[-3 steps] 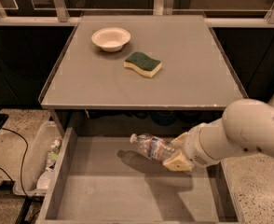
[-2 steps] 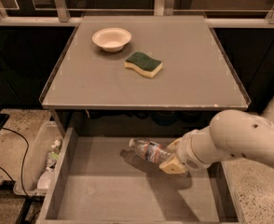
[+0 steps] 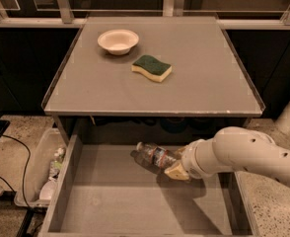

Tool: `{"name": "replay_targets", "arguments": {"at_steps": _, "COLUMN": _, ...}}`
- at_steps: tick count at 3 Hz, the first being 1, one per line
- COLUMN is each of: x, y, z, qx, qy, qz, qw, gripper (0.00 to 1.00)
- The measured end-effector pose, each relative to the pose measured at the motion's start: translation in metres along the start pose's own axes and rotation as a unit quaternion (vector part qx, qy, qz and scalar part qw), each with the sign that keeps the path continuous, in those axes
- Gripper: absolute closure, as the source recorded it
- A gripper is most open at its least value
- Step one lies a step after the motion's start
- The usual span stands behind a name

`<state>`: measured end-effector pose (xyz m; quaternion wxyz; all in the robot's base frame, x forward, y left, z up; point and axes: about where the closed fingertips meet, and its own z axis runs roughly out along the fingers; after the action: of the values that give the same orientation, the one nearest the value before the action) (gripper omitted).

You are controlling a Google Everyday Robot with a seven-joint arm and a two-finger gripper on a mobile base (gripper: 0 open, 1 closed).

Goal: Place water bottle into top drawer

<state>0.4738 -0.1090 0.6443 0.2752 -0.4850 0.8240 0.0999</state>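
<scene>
The water bottle [image 3: 152, 156] is clear crinkled plastic with a white-and-red label band. It lies tilted, cap toward the left, just above the flat grey bottom of the open top drawer [image 3: 110, 201]. My gripper [image 3: 173, 166] reaches in from the right over the drawer's middle and is shut on the bottle's base end. Its yellowish fingertips [image 3: 177, 173] show beside the bottle. The white arm stretches off to the right edge.
On the grey table top [image 3: 209, 78] above the drawer sit a white bowl [image 3: 118, 40] and a green-and-yellow sponge [image 3: 152, 67]. A clear plastic bin [image 3: 39, 169] with a small bottle stands on the floor left of the drawer. A black cable runs at far left.
My gripper has carried the water bottle lower into the drawer and slightly left. The arm has dropped with it. Bowl and sponge have not moved.
</scene>
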Motion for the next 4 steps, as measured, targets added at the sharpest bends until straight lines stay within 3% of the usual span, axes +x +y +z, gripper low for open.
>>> {"name": "replay_targets", "arguments": {"at_steps": 2, "x": 0.0021, "y": 0.0035, "z": 0.0165, "qx": -0.029, "qy": -0.037, "qz": 0.034, "qw": 0.9983, "gripper": 1.00}}
{"name": "replay_targets", "arguments": {"at_steps": 3, "x": 0.0029, "y": 0.0042, "z": 0.0169, "qx": -0.031, "qy": -0.038, "qz": 0.036, "qw": 0.9982, "gripper": 0.84}}
{"name": "replay_targets", "arguments": {"at_steps": 4, "x": 0.0029, "y": 0.0042, "z": 0.0169, "qx": -0.031, "qy": -0.038, "qz": 0.036, "qw": 0.9982, "gripper": 0.61}}
